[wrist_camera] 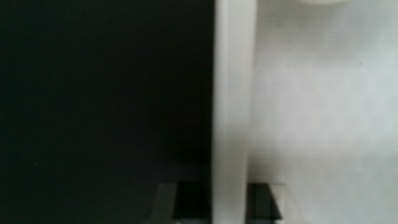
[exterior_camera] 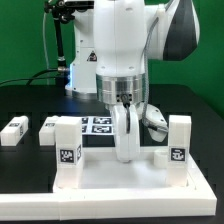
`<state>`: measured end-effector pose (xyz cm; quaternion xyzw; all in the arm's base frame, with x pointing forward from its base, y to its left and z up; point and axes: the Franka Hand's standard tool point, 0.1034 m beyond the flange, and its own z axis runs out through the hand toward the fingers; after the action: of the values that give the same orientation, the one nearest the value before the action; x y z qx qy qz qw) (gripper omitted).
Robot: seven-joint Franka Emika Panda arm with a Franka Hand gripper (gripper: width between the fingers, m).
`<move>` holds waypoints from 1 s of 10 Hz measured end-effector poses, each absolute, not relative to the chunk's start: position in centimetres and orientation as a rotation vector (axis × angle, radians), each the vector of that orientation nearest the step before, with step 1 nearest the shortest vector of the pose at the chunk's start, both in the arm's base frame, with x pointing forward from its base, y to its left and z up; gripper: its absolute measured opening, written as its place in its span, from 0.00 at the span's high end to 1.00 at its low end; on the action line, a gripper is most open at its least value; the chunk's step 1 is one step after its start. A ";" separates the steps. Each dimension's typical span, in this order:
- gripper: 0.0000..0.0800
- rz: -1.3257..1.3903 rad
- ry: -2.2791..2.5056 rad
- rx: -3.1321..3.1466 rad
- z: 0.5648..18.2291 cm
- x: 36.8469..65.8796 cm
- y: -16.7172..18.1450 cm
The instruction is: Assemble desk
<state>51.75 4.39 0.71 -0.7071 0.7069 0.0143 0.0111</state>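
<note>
Exterior view: low and close, just above table level, facing the arm front-on, with the desk panel in the foreground. Wrist view: looks down past the fingers, very near a white edge over the black table. Both views share the spot at the gripper.

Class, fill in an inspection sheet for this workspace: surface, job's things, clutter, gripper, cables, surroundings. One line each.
Surface: black table, matte.
Job's things: desk panel lies flat; upright legs stand at two of its corners; loose legs lie toward the exterior view's left.
Clutter: nothing seen; only the marker board behind the panel.
Gripper: gripper low at the panel's far rim; nearly shut.
Cables: thin green line, probably a cable.
Surroundings: green backdrop.
</note>
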 end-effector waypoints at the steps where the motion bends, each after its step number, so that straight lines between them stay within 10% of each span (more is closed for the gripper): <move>1: 0.93 0.045 2.205 -2.206 0.7 51.8 4.4; 10: 0.93 0.024 2.035 -2.352 1.0 51.0 3.6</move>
<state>50.95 3.58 1.01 -0.7562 0.6541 0.0077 0.0155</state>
